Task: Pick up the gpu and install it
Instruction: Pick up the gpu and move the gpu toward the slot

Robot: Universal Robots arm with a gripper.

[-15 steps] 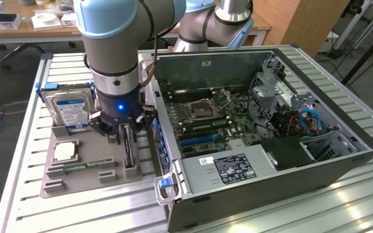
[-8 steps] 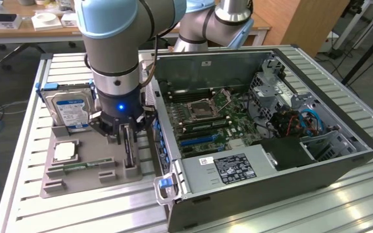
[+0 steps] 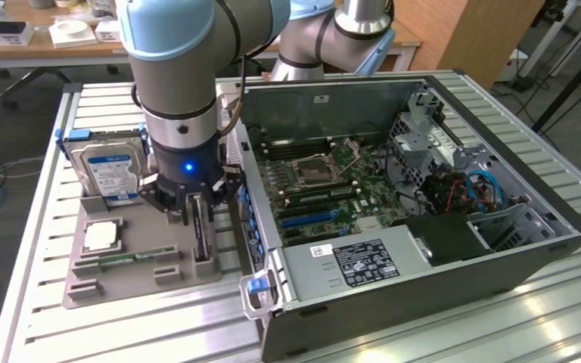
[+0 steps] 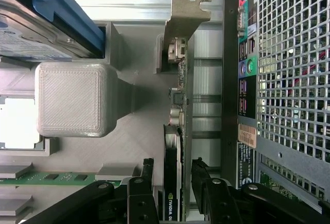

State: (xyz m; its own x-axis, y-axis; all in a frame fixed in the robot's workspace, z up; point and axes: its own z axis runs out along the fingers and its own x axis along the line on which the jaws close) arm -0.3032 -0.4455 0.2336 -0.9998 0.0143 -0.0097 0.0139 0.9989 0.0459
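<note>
The gpu [image 3: 202,236] is a thin black card standing on edge in a slot of the grey holder tray [image 3: 119,286], beside the open computer case [image 3: 411,227]. My gripper [image 3: 196,215] is down over it. In the wrist view the gpu [image 4: 179,100] runs edge-on, with its metal bracket at the far end. My gripper [image 4: 172,164] is open, with one black finger on each side of the card and a small gap on both sides. The card sits in its slot.
The tray also holds a blue-labelled hard drive [image 3: 109,170], a square silver CPU [image 3: 100,236] and a green memory stick [image 3: 119,261]. The case's motherboard [image 3: 321,181] lies exposed. The case's perforated rear panel [image 4: 289,79] is close alongside the card.
</note>
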